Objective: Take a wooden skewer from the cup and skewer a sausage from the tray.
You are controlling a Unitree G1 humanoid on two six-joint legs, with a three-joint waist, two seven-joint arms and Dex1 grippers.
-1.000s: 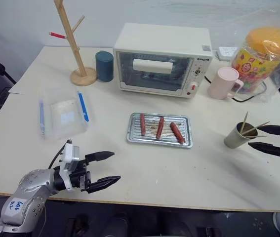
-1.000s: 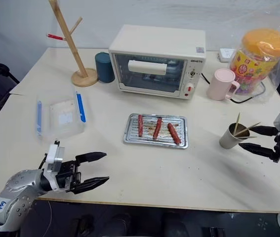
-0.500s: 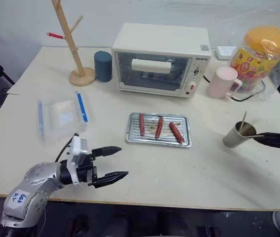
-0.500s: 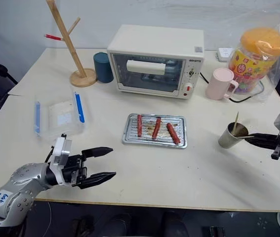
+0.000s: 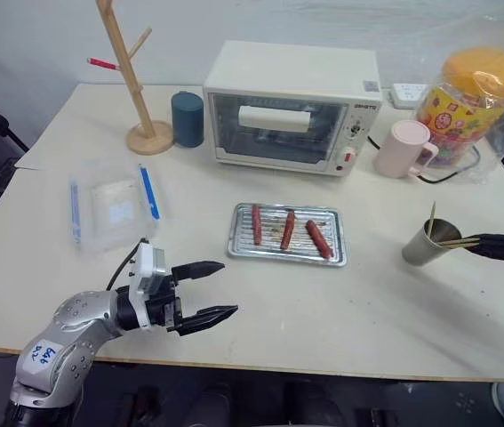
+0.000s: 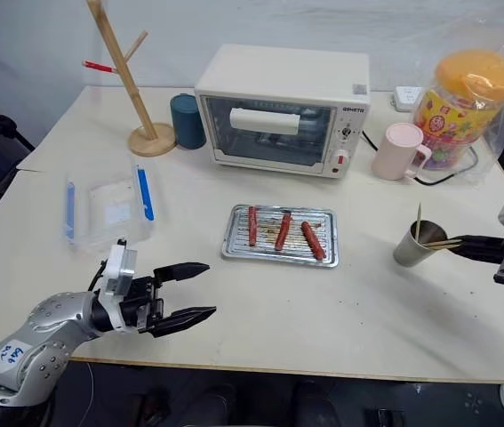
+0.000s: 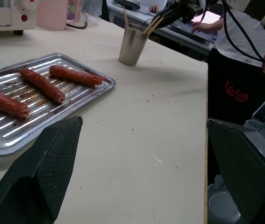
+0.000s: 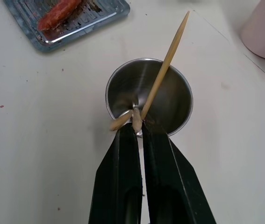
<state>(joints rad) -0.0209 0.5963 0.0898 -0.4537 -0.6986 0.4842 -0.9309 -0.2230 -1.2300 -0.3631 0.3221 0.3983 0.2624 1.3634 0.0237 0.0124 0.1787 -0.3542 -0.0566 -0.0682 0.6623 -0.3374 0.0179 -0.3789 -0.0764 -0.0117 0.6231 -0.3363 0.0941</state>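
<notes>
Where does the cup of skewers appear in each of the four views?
Left eye view: the cup at the right edge of the table, beside the right tool.
Right eye view: same spot, right of the tray.
Left wrist view: upper middle, beyond the tray.
Right wrist view: centre, seen from above.
Shared landmark: the tray.

The tray sits mid-worktop with three sausages in it, the oven behind, the cup to its right, the box to its left
</notes>
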